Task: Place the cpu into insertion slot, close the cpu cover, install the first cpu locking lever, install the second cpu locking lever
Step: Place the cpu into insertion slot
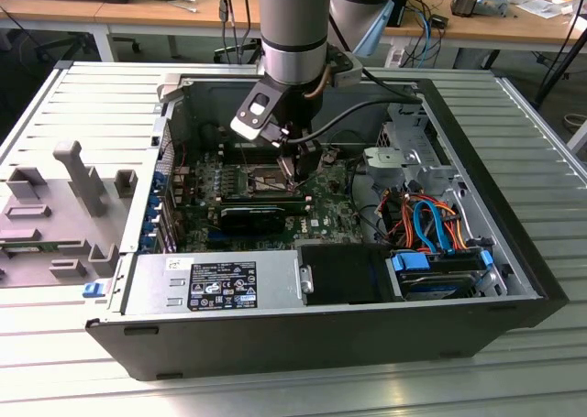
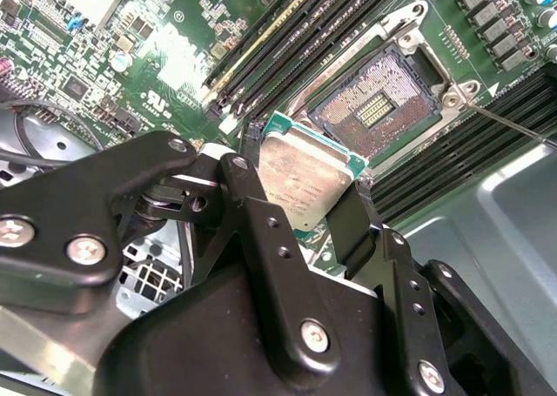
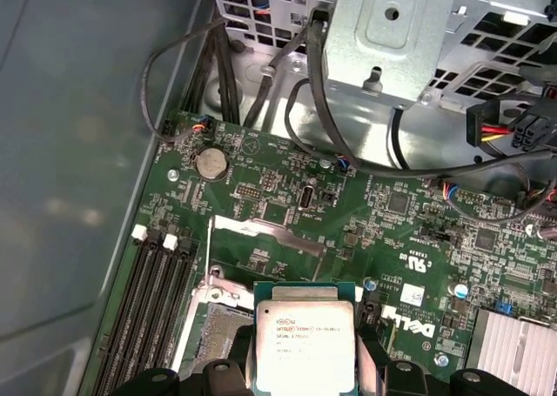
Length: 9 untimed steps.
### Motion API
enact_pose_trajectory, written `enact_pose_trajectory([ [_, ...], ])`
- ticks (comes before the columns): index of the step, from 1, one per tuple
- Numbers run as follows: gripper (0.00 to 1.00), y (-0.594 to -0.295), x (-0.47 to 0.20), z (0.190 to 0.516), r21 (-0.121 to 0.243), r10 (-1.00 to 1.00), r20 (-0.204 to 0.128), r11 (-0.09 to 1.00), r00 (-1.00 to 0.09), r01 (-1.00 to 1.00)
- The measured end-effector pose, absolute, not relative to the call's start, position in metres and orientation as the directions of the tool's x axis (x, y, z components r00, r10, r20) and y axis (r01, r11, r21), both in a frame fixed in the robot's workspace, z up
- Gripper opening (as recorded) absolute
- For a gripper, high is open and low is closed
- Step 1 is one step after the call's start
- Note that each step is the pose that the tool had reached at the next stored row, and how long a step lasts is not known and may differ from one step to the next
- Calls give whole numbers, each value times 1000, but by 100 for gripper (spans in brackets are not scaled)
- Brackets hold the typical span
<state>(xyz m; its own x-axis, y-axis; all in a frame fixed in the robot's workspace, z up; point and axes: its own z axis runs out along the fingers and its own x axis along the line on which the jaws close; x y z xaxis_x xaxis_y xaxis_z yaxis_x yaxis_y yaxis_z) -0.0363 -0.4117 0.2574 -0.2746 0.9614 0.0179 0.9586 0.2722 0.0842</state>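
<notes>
**A:** Where's the cpu (image 2: 300, 177) sitting right now?

**B:** The hand (image 2: 305, 206) is clamping it by two opposite edges, metal top facing up. It's hanging over the board (image 1: 323, 206), just beside the slot (image 2: 376, 109), not in it. The slot's lying bare with its pins showing, and the cover (image 3: 270, 231) is looking flipped open to me.

**A:** So what's the trick for this bit?

**B:** I'd say it's all about squaring up. The chip should be lying flat and lining up corner to corner with the slot before it's going down. Any tilt or sideways drag and I reckon you're risking bent pins. I'd be aiming to let it settle in gently, no pressing.
</notes>
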Motion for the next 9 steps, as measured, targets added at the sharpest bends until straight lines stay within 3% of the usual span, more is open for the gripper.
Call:
enact_pose_trajectory([
  [9,55,-412,-36,257,84,965,18,261,-263,962],
])
